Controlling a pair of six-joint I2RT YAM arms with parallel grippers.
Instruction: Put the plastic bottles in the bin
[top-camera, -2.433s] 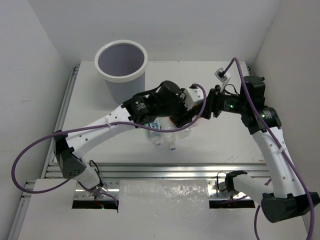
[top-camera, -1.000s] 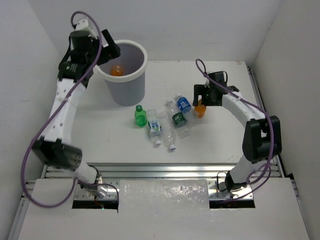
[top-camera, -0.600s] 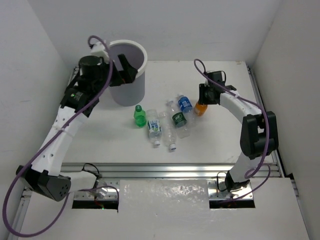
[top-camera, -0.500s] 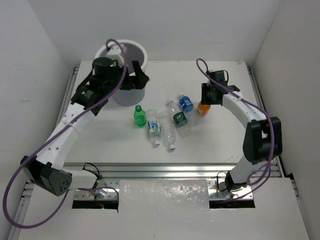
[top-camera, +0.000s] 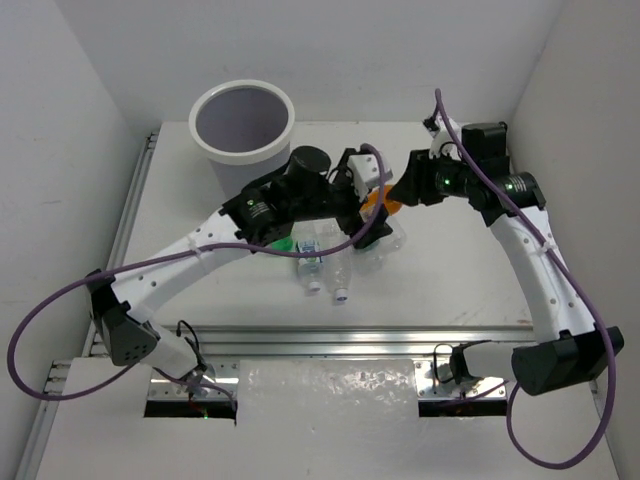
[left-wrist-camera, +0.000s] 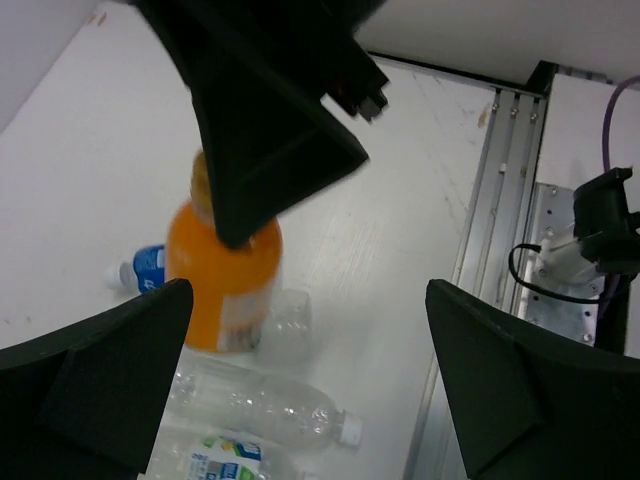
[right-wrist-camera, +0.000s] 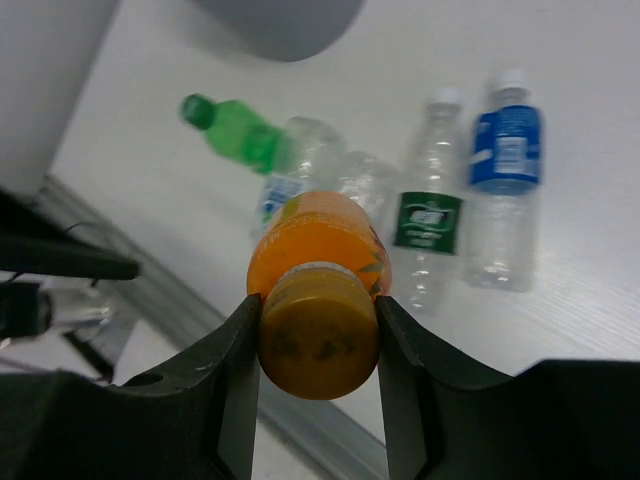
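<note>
My right gripper (right-wrist-camera: 318, 345) is shut on the cap of an orange bottle (right-wrist-camera: 320, 245), which hangs above the table (top-camera: 450, 270). In the top view this orange bottle (top-camera: 376, 200) sits between my right gripper (top-camera: 400, 192) and the open left gripper (top-camera: 364, 200). The left wrist view shows the orange bottle (left-wrist-camera: 222, 270) just ahead of the left gripper (left-wrist-camera: 308, 290), whose fingers are spread wide and empty. Below lie a green bottle (right-wrist-camera: 235, 130), a dark-green-labelled bottle (right-wrist-camera: 430, 220), a blue-labelled bottle (right-wrist-camera: 507, 160) and clear ones (top-camera: 312, 258). The bin (top-camera: 243, 125) stands at the back left.
Metal rails (top-camera: 330, 338) run along the table's near edge and another rail (top-camera: 135, 200) along its left side. White walls close in the left, back and right. The left arm (top-camera: 200, 245) stretches across the middle, hiding part of the bottle cluster.
The left arm swung from the bin to the middle, over the bottles. The right gripper shut on the orange bottle and sank a little, moving toward the back.
</note>
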